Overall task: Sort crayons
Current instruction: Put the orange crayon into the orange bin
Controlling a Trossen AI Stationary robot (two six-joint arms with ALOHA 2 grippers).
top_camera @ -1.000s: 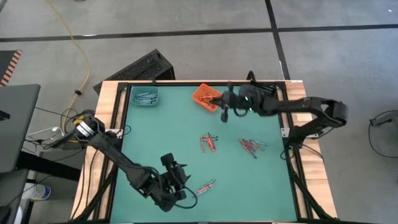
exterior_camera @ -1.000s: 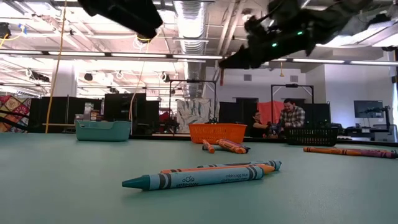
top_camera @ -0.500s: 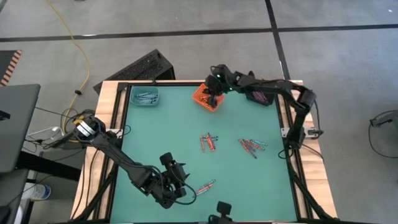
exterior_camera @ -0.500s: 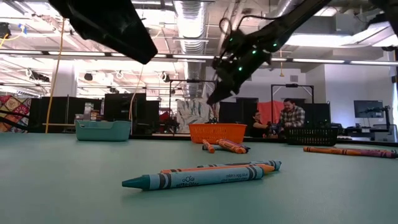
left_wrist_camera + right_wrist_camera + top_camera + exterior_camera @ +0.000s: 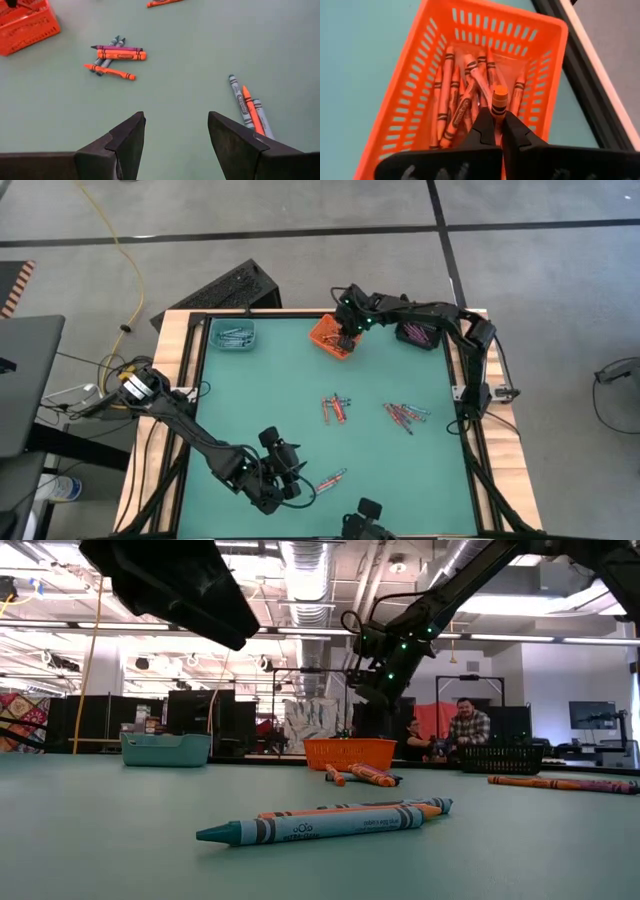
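My right gripper (image 5: 496,120) is shut on an orange crayon (image 5: 498,97) above the orange bin (image 5: 530,35), which holds several orange crayons (image 5: 455,107). In the high view it (image 5: 346,332) hangs over that bin (image 5: 326,338) at the far edge. My left gripper (image 5: 175,130) is open and empty, well above the near part of the mat (image 5: 284,470). Three crayons (image 5: 247,106) lie on the mat just ahead of it; they also show in the high view (image 5: 332,478). Two more loose heaps (image 5: 335,408) (image 5: 403,415) lie mid-table. My right gripper pinches the orange crayon between its two fingers (image 5: 485,127). The crayon lies along the fingers, and its wrapped end (image 5: 499,92) sticks out past the fingertips. The fingers point down at the orange bin. The crayon is lifted clear, above the crayons in the bin.
A teal bin (image 5: 235,333) with crayons stands at the far left and a black bin (image 5: 418,333) at the far right. Black rails (image 5: 196,380) frame the green mat. In the low view, people sit far behind the table (image 5: 468,730).
My right gripper has gone from the right of the orange bin toward the table's far left and now hangs over the bin, tipped down at it, still shut on the crayon.
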